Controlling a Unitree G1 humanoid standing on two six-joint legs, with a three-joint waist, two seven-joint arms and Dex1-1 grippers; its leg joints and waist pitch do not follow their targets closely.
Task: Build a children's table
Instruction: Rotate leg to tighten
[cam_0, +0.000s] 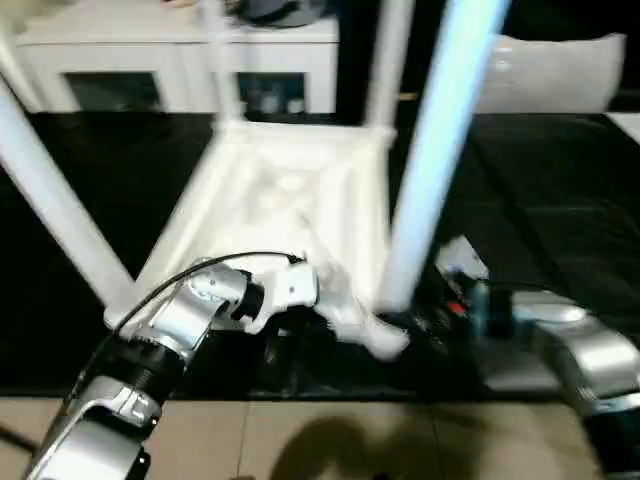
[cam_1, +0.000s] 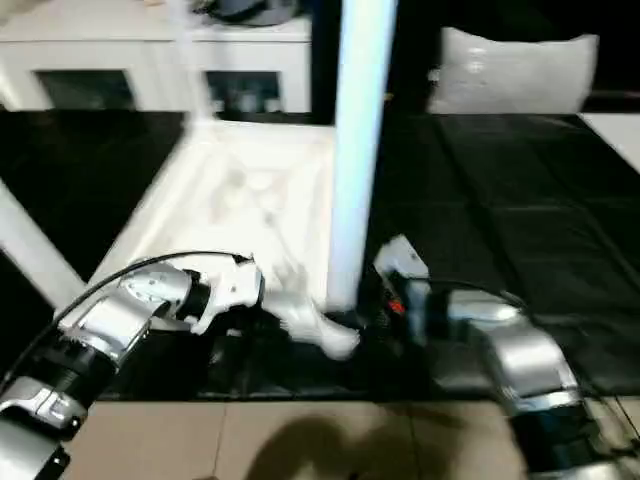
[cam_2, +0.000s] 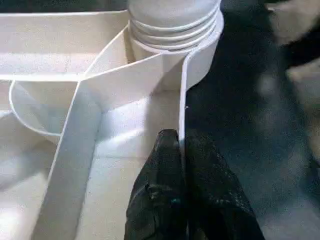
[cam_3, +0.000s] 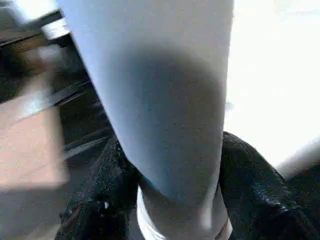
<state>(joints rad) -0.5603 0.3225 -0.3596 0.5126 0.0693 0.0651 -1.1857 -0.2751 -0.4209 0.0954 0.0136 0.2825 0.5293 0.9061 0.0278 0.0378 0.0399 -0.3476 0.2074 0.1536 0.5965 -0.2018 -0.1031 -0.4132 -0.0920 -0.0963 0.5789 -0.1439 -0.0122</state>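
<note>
Children's table (cam_0: 290, 190) inverted on the black surface (cam_0: 540, 190), near-corner leg (cam_0: 430, 170) in its socket.

The left tool (cam_2: 181, 150) pinches the top's rim beside that socket; the right tool (cam_3: 172, 195) straddles the leg's base, grip uncertain. A tilted leg could cross-thread or jam. No legible writing.
</note>
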